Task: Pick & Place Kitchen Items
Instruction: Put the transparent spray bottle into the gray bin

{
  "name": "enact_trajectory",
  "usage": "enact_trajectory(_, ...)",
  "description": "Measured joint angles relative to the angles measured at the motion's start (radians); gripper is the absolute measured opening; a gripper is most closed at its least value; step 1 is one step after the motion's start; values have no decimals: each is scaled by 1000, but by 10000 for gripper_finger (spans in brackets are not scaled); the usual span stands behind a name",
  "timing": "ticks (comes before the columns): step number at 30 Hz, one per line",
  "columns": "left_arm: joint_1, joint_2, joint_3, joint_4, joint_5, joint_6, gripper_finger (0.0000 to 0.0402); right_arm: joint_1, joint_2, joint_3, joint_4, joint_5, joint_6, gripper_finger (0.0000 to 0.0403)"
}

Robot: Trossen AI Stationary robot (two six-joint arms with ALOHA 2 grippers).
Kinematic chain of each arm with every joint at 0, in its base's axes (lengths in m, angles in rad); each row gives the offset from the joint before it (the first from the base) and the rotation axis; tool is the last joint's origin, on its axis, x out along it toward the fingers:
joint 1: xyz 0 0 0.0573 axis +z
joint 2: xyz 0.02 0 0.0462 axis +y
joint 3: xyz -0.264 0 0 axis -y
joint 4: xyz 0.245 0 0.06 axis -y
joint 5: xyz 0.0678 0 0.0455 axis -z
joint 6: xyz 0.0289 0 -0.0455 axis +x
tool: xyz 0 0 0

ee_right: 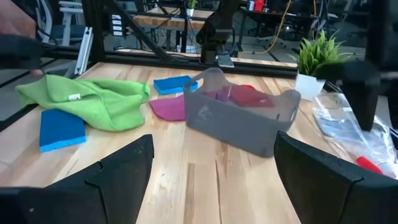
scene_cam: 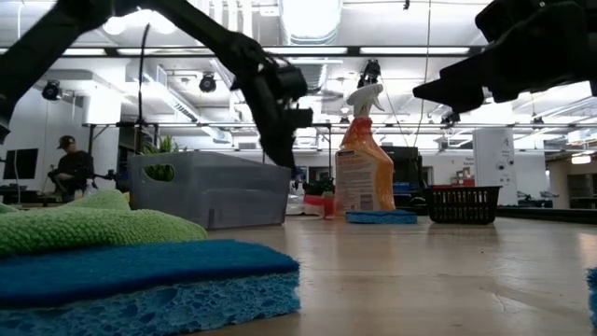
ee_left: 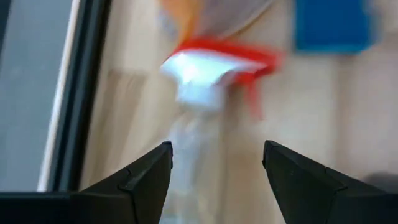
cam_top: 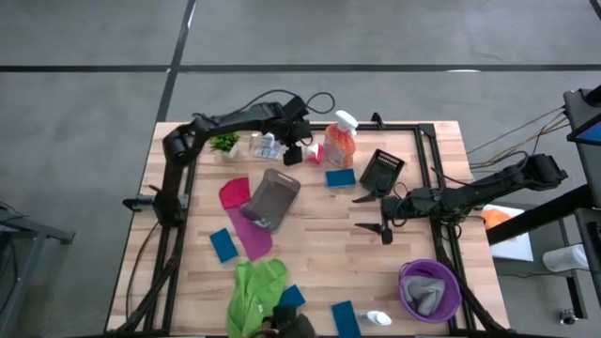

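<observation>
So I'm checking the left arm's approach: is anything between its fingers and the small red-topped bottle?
Nothing visible. The left gripper is open just above the red-topped bottle, with only bare table between. The orange spray bottle stands close beside it.

The bench (cam_top: 310, 244) is pale wood butcher block, framed by a black metal rail (cam_top: 443, 188). Around it the floor (cam_top: 94, 94) is grey concrete crossed by dark seams. Seen level across the benchtop, the room is a large open workshop with a white ceiling, exposed ducts and bright strip lights (scene_cam: 392, 51). A person in a cap (scene_cam: 70, 168) sits far off at one side, and a white pillar (scene_cam: 492, 159) stands on the other
</observation>
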Motion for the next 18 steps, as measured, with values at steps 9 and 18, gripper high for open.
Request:
enact_trajectory(9,20,176,268,-198,-29,51,255,0,43,19,0,0,1,325)
enact_trajectory(18,33,385,554,-453,-15,127,255,0,72,19,0,0,1,325)
